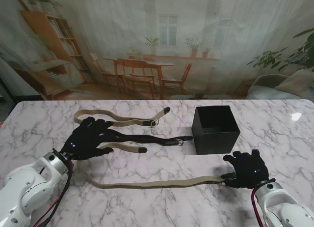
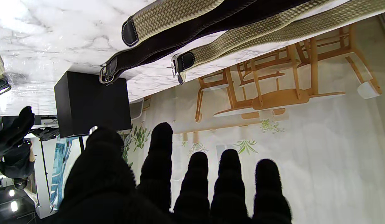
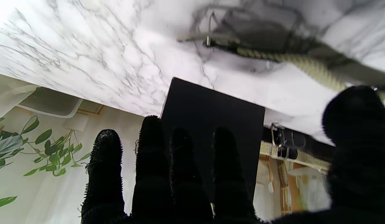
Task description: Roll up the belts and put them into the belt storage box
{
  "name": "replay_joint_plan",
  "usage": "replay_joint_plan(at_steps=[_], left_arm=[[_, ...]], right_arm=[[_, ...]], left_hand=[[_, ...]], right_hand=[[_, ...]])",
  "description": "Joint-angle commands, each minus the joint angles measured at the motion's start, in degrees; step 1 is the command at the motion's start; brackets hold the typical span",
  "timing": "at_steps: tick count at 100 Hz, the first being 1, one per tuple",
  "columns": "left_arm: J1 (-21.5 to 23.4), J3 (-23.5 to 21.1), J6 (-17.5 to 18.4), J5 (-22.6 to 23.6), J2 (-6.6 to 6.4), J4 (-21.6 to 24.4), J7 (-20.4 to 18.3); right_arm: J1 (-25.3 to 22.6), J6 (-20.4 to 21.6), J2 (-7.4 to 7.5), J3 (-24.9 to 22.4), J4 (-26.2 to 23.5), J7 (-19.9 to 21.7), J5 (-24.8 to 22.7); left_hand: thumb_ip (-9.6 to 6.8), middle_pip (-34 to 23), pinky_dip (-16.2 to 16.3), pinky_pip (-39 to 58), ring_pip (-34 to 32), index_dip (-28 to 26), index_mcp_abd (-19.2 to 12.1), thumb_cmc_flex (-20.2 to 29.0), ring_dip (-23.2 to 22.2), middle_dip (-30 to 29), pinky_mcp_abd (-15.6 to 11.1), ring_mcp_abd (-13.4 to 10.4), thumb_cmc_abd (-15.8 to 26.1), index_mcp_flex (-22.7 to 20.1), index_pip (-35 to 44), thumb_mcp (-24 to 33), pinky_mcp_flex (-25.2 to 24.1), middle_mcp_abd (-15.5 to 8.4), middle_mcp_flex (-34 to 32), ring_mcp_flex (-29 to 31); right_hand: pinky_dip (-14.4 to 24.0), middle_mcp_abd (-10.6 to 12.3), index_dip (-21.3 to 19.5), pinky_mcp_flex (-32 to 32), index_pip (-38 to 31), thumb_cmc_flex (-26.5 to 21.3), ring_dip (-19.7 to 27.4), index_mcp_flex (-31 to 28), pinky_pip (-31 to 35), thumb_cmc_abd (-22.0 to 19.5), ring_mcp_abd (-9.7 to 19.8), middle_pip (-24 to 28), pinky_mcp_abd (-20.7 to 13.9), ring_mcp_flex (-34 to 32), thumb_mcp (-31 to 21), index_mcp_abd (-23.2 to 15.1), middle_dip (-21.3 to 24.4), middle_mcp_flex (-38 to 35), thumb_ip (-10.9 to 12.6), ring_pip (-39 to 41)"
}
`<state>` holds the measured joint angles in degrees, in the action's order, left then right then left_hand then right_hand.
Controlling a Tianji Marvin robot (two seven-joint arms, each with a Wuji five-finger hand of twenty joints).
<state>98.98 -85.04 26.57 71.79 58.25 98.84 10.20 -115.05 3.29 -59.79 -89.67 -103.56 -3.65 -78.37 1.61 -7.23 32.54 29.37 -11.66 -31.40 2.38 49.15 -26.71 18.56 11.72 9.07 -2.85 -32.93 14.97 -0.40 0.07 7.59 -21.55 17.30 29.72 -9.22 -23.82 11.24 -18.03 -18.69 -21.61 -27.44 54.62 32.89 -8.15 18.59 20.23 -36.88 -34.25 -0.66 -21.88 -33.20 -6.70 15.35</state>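
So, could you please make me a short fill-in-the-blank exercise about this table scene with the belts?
1. The belt storage box is coloured ____.
2. The table top has a white ____ pattern.
3. The right hand rests at the buckle end of the ____ belt nearest to me.
4. The left hand lies over the ____ belt.

Missing words: black; marble; beige; black

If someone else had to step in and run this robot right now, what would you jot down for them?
Left hand: open, fingers spread over the black belt and the tan belts beside it.
Right hand: open, at the buckle end of the nearest tan belt; no grip visible.
Farthest tan belt lies loose on the table.
Belt storage box: nothing visible inside.
Done: nothing rolled.
Left: roll every belt and box it.
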Motion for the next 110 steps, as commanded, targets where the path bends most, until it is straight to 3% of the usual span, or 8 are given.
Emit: replay_joint_plan(at_steps=[1, 18, 41, 51, 66, 89, 101, 110], left_arm=[[-0.2, 0.97, -0.64, -0.11, 0.59, -0.05, -0.93], [-0.93, 2.29, -1.88, -0.66, 0.63, -0.65, -1.63], [-2.16, 3.98, -2.94, -2.89, 0.9, -1.82, -2.2], [-2.28, 4.37, -3.56, -3.09, 0.94, -2.09, -2.19], [-1.46, 4.38, -3.72, -3.4, 1.06, -1.81, -1.54], [-1.19, 4.66, -4.52, -3.66, 1.16, -2.09, -1.07], [-0.89, 4.8, -4.85, -3.31, 1.15, -2.08, -0.57], [-0.67, 4.65, -4.84, -3.2, 1.14, -2.01, -0.48]], right_arm=[[-0.03, -0.28, 0.38, 0.89, 1.02, -0.05, -0.71], [2.31, -2.31, 0.74, 3.68, 3.11, 3.38, -1.37], [6.5, -6.12, 0.79, 7.98, 6.74, 4.47, 0.66], [7.47, -6.89, 0.72, 8.94, 7.3, 4.47, 1.89], [8.03, -7.26, 0.65, 9.84, 7.98, 4.23, 3.24], [8.7, -7.72, 0.26, 10.35, 9.66, 1.41, 6.65], [9.12, -6.85, 0.08, 10.53, 10.62, -0.59, 8.03], [9.35, -6.62, 0.0, 10.7, 10.95, -0.96, 8.89]], left_hand=[[-0.7, 1.16, -0.39, 0.56, 1.45, 0.69, 1.04, -0.5, 0.58, -0.51, 2.26, 0.92, 2.75, 0.86, -1.28, -1.21, -0.17, 1.2, -1.43, 0.71], [-0.71, 1.3, -0.45, 0.52, 1.49, 0.68, 1.13, -0.47, 0.57, -0.5, 2.31, 0.97, 2.79, 0.81, -1.31, -1.18, -0.11, 1.31, -1.38, 0.78], [-0.71, 1.38, -0.48, 0.45, 1.53, 0.62, 1.22, -0.38, 0.53, -0.46, 2.39, 1.02, 2.88, 0.61, -1.22, -1.2, -0.19, 1.38, -1.27, 0.66], [-0.72, 1.37, -0.49, 0.42, 1.5, 0.58, 1.36, -0.27, 0.5, -0.43, 2.35, 1.06, 2.89, 0.42, -1.13, -1.18, -0.18, 1.42, -1.3, 0.7], [-0.71, 1.38, -0.46, 0.47, 1.42, 0.53, 1.23, -0.3, 0.45, -0.4, 2.45, 1.08, 2.98, 0.32, -1.04, -1.23, -0.04, 1.31, -1.33, 0.89], [-0.76, 1.37, -0.41, 0.53, 1.38, 0.52, 1.43, 0.1, 0.4, -0.36, 2.57, 1.19, 2.87, 0.31, -1.01, -1.08, -0.01, 1.49, -1.4, 1.02], [-0.76, 1.32, -0.37, 0.61, 1.29, 0.51, 1.28, 0.46, 0.35, -0.33, 2.63, 1.16, 3.03, 0.32, -0.99, -1.08, 0.12, 1.39, -1.5, 1.26], [-0.75, 1.29, -0.38, 0.62, 1.29, 0.54, 1.35, 0.61, 0.35, -0.32, 2.67, 1.21, 2.93, 0.41, -1.02, -1.12, 0.14, 1.45, -1.57, 1.33]], right_hand=[[-0.68, -1.45, 1.2, -1.29, 1.34, 2.43, 1.58, 2.1, -1.51, 2.36, -1.3, -2.05, 2.11, 1.42, -1.45, 2.03, 1.26, 2.42, 1.24, -3.27], [-0.87, -2.12, -1.27, -0.11, -2.51, 0.14, 2.41, -0.8, -1.7, 3.39, -1.64, -1.83, 2.79, 1.01, -1.7, 2.03, 2.7, 3.17, 1.46, -4.15], [-1.23, -2.52, -8.31, 3.61, -9.77, -11.25, 2.28, -6.53, 0.01, 0.28, -1.76, 1.85, 5.6, -4.21, 2.61, -1.77, 2.02, -7.34, 2.69, -2.23], [-2.85, -1.23, -8.4, 4.21, -9.76, -10.39, 1.33, -7.41, 0.29, -0.72, -1.09, 1.26, 6.84, -8.13, -12.66, -2.25, 2.32, -14.42, 1.81, -1.01], [-3.05, 1.77, -7.93, 5.68, -10.1, -13.78, 0.56, -8.21, 0.9, -3.2, 0.25, 2.76, 7.53, -11.43, -17.26, -3.46, 1.63, -20.94, 1.75, 0.19], [-1.31, 6.56, 4.32, 13.04, -17.61, -19.43, -6.56, -8.43, 7.73, -6.77, 2.73, 16.54, 5.77, -24.86, -16.76, -5.32, -9.97, -34.76, -2.4, 10.23], [-1.16, 7.3, 8.84, 15.2, -13.1, -19.24, -8.64, -8.03, 10.12, -8.32, 2.81, 20.31, 4.43, -29.9, -19.04, -4.28, -9.05, -40.89, 0.84, 14.5], [-1.38, 7.09, 10.92, 16.83, -10.55, -19.6, -9.29, -1.91, 11.48, -8.52, 2.28, 20.71, 4.33, -33.03, -19.84, -5.43, -8.23, -45.07, 1.71, 16.61]])
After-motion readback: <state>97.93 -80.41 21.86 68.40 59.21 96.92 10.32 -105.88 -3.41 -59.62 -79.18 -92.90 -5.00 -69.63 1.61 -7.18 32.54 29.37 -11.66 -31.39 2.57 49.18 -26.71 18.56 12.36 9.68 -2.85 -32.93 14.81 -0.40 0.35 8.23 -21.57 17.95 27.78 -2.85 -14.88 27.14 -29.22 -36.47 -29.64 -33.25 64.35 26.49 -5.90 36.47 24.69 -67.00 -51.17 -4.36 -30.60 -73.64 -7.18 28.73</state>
